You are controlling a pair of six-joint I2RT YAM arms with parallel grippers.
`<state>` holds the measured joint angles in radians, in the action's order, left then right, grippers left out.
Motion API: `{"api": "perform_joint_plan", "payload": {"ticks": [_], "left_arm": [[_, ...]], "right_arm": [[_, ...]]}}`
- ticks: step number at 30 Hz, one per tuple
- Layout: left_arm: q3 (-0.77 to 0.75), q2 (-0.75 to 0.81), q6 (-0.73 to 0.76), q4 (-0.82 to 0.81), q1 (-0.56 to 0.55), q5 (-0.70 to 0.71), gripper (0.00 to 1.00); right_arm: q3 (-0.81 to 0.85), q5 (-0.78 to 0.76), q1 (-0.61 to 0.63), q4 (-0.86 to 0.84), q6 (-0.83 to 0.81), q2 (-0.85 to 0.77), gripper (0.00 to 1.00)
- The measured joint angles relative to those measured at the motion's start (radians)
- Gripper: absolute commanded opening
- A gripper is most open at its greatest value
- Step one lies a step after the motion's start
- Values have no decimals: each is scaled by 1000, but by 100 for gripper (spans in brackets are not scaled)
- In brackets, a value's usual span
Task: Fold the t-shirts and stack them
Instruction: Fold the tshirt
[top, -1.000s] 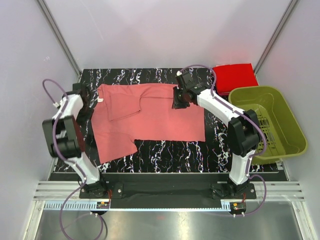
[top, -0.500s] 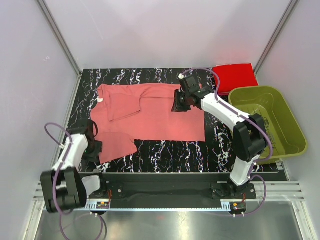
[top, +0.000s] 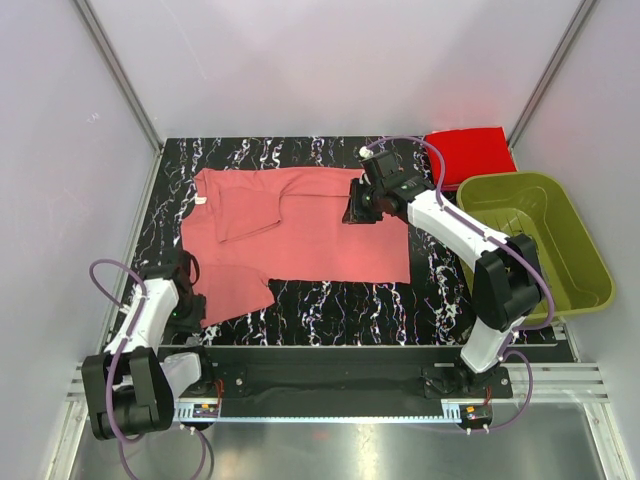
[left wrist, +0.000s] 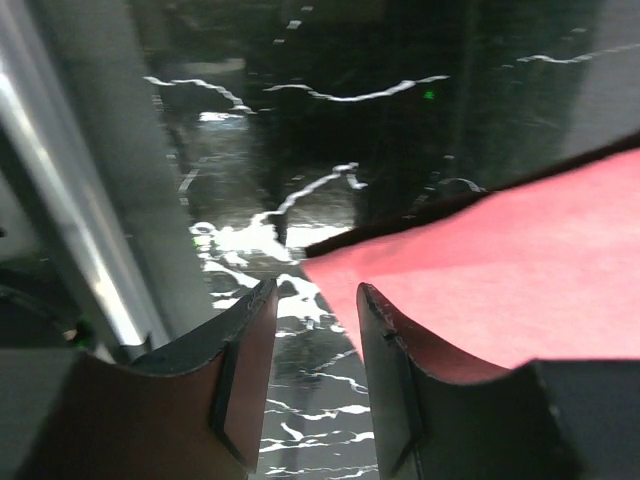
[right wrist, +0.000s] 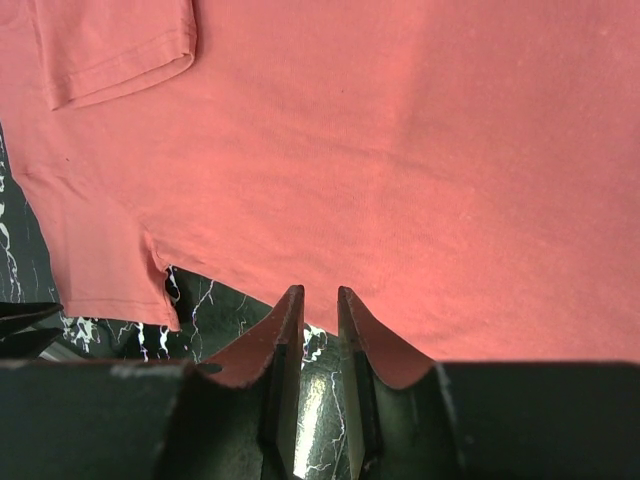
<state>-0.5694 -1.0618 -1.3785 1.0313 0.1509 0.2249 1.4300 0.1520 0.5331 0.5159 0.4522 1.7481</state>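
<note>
Your left arm [top: 140, 325] sits folded near its base, left tool [left wrist: 315, 290] low, fingers moderately apart. Your right arm [top: 455, 228] reaches forward, right tool [right wrist: 320, 292] facing down, fingers narrowly parted.

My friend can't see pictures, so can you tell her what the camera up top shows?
A salmon-pink t-shirt lies spread on a black marbled table. The right hand is over the shirt's far right part, and the left hand sits by its near left corner. A folded red t-shirt and a green basket are off to the right.
</note>
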Motion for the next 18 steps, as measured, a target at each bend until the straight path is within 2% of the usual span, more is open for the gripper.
{"api": "perform_joint_plan", "payload": {"ticks": [4,9,12,16,17,18], "left_arm": [[3,-3,-4,7,-1,6,45],[61,-8,-14,-60,-3,-11,47],[60,-14,-7,-80,-3,-12,40],[56,-18,-15,-93,-5,-10,6],[56,-16,-17,-98,-6,-10,0],[56,-13,-19,-101,-6,-8,0]], "right_arm": [[-1,0,0,0,0,0,27],[-2,0,0,-3,0,0,27],[-4,0,0,-3,0,0,27],[-5,-1,0,-3,0,-1,27],[-5,-1,0,-3,0,-1,27],[-6,-3,0,-1,0,-1,27]]}}
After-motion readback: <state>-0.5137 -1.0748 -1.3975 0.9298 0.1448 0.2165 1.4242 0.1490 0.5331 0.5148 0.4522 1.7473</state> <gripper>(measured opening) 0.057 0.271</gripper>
